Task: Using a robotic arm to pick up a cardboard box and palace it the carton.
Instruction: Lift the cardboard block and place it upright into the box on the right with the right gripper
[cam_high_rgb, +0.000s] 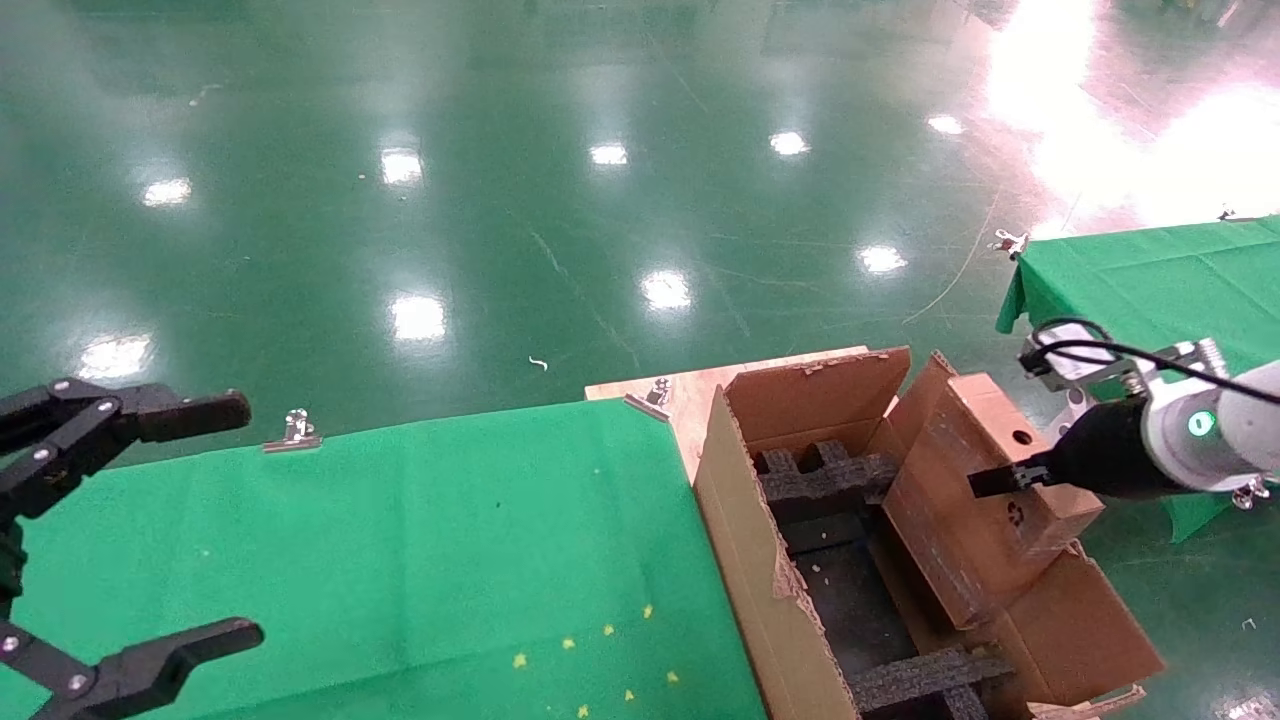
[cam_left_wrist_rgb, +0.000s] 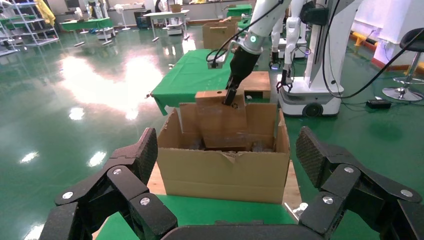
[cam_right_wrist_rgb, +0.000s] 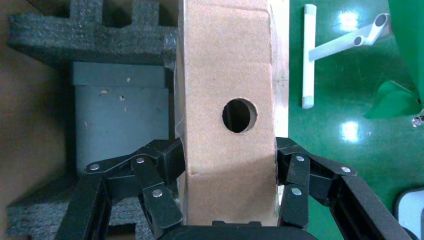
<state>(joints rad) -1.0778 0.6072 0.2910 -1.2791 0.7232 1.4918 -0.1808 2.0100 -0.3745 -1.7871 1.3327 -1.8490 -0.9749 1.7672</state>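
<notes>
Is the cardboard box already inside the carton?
Partly: the cardboard box, tilted, stands above the carton rim, gripped by the right hand.

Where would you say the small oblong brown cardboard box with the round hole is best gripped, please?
Across its narrow width, on the two long flat sides, coming at the holed face. The small oblong brown cardboard box is narrow enough there for the right gripper, whose fingers press flat on each side below the round hole, above the large brown corrugated carton.
</notes>
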